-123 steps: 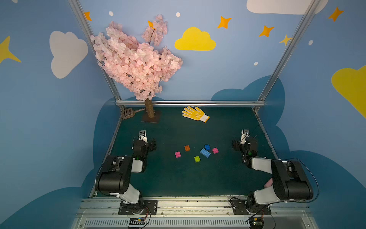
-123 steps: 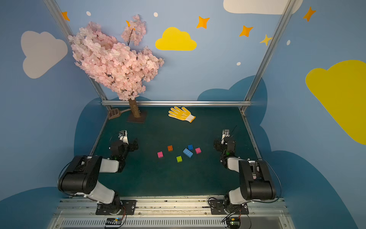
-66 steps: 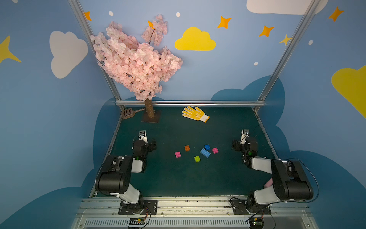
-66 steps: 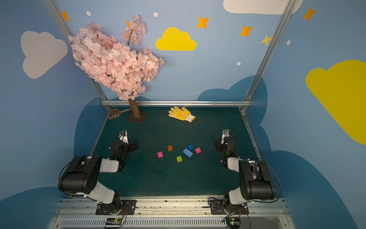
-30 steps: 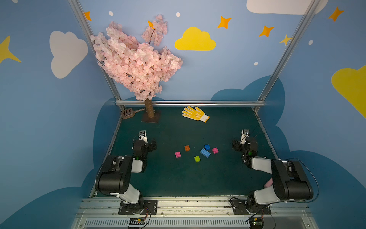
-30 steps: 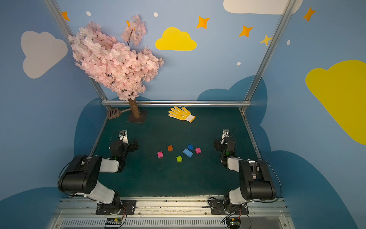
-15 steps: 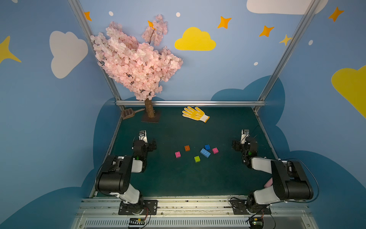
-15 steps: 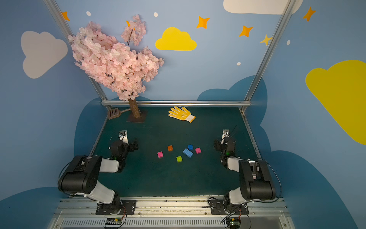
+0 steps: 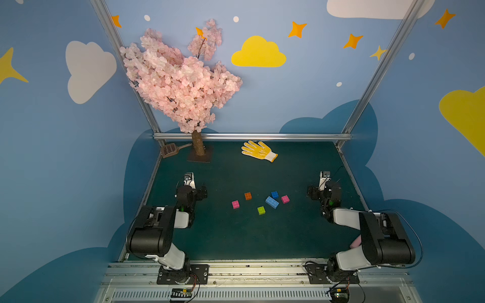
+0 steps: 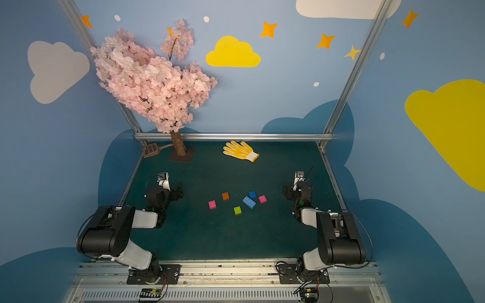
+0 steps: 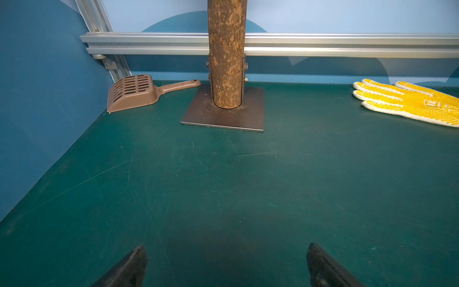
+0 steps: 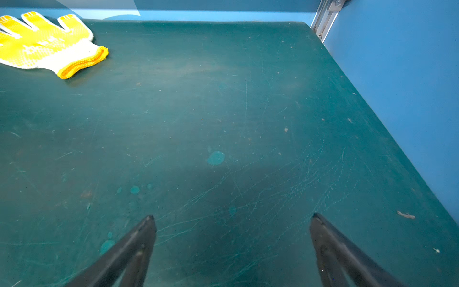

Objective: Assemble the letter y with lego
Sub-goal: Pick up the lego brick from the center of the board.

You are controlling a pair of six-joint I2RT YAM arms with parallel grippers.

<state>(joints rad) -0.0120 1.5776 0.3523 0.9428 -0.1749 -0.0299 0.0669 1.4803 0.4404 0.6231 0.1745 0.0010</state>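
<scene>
The lego (image 10: 249,202) lies loose in the middle of the green mat (image 9: 236,236): six separate bricks, none joined, so the letter y is not yet begun. The left gripper (image 11: 227,247) has its jaws spread wide with nothing between them, low over bare mat at its own side. The right gripper (image 12: 232,216) is likewise spread and empty at the opposite side. Both arms are folded back near their bases, probably a rest pose that leaves the middle free for either to reach in.

Between them, well apart from both, lies a pink brick (image 9: 235,204) nearest the left arm, with an orange brick (image 9: 248,195) beyond it and a lime green brick (image 9: 261,210) nearest the robot. Then comes the longer light-blue brick (image 9: 272,202), with the blue brick (image 9: 274,194) just beside it and a second pink brick (image 9: 285,199) toward the right arm. The gaps should let jaws straddle one brick alone.

Along the far edge, clear of the work, are a yellow glove (image 9: 258,151), a blossom tree (image 9: 183,78) and a brown scoop (image 9: 170,150).
</scene>
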